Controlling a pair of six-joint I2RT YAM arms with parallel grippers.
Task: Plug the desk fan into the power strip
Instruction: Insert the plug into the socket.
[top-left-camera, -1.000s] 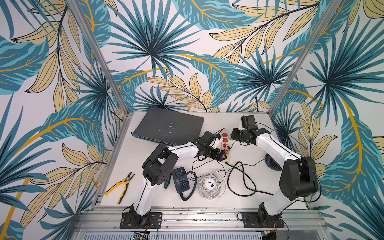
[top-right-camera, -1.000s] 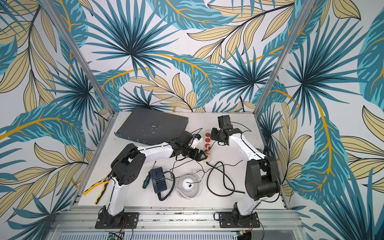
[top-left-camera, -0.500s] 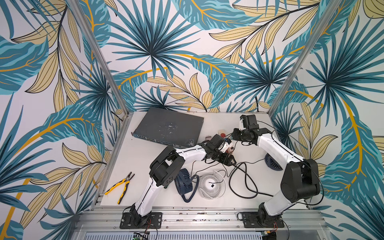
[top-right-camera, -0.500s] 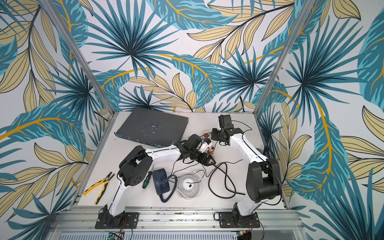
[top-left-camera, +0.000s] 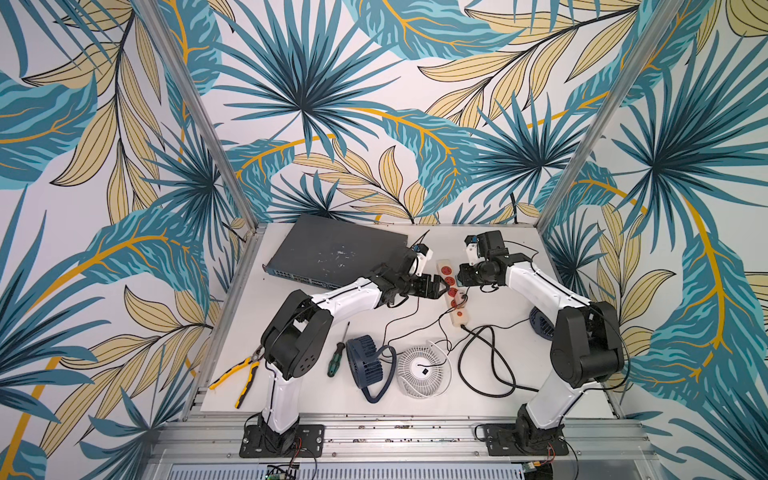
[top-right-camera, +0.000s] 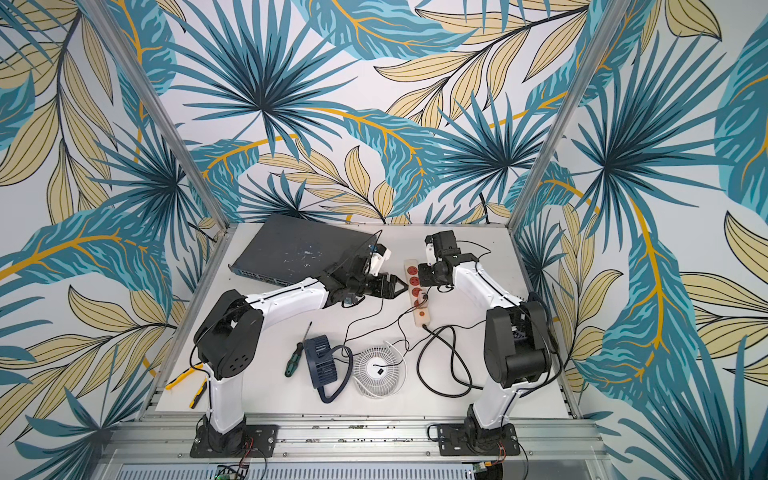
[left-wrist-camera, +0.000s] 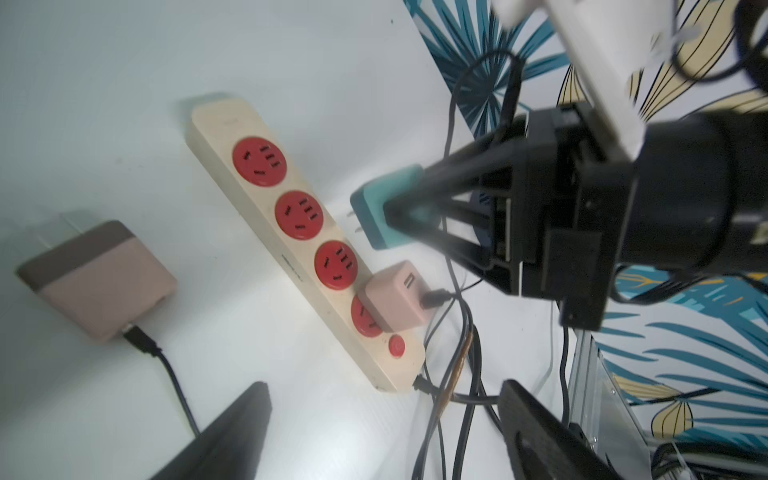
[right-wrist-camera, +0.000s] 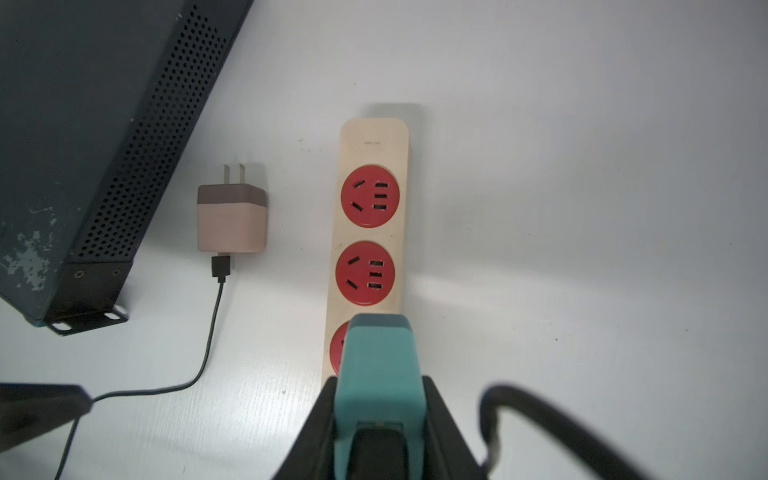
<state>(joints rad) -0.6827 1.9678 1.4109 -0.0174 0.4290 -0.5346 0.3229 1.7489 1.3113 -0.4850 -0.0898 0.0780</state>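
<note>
Power strip (top-left-camera: 457, 314) lies sockets-up mid-table, running 11 to 5 o'clock. Right gripper (right-wrist-camera: 378, 399), at its 3 o'clock, clamps teal plug (right-wrist-camera: 377, 353); prongs not inserted. Left gripper (top-left-camera: 439, 286) at 9 o'clock, jaws apart, empty.

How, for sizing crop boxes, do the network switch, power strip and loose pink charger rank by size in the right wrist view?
Largest: network switch
Then: power strip, partly hidden
Smallest: pink charger

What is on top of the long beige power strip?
A pink charger cube sits on the red socket nearest the cord, hiding its holes; its prongs cannot be seen. The teal plug in the right gripper's jaws hangs above the power strip, not touching. Three sockets are bare.
</note>
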